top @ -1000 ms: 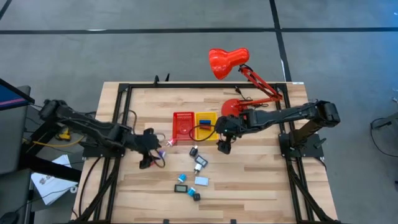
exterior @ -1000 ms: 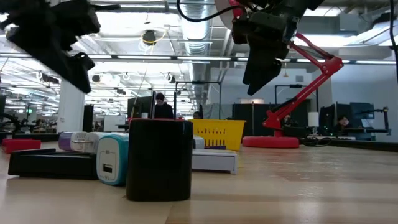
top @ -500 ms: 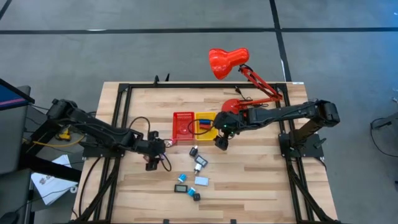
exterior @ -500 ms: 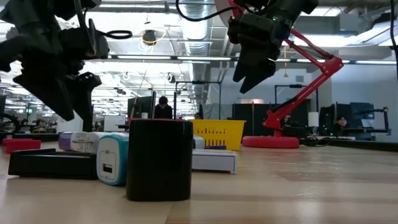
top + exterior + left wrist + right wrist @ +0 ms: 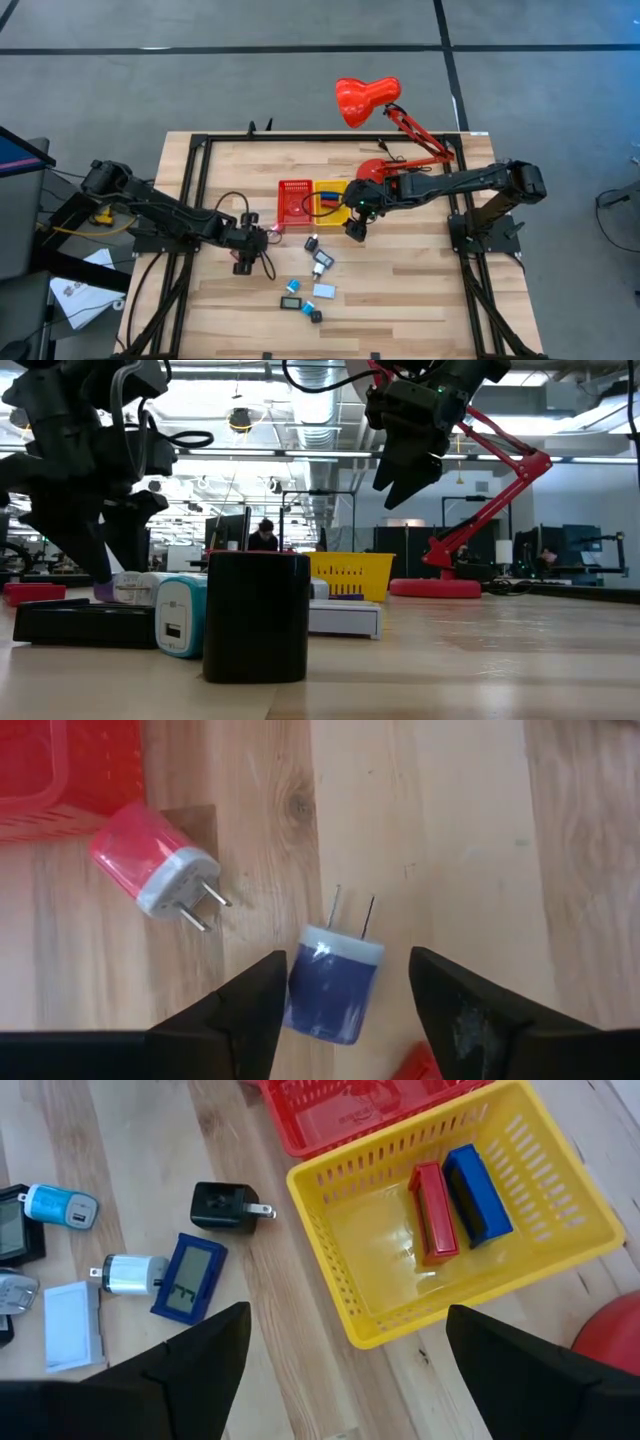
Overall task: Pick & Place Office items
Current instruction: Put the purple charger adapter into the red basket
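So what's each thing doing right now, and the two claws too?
Blue plug: lying flat on the table, between the left claw's fingers.
Pink plug: lying beside the red bin, prongs out.
Yellow bin: holds a red piece and a blue piece.
Left claw: around the blue plug.
Right claw: open, empty, above the table.

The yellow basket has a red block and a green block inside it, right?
Not quite. The yellow plastic basket holds a red rectangular block and a blue rectangular block, not a green one. They lie side by side, as the right wrist view shows.
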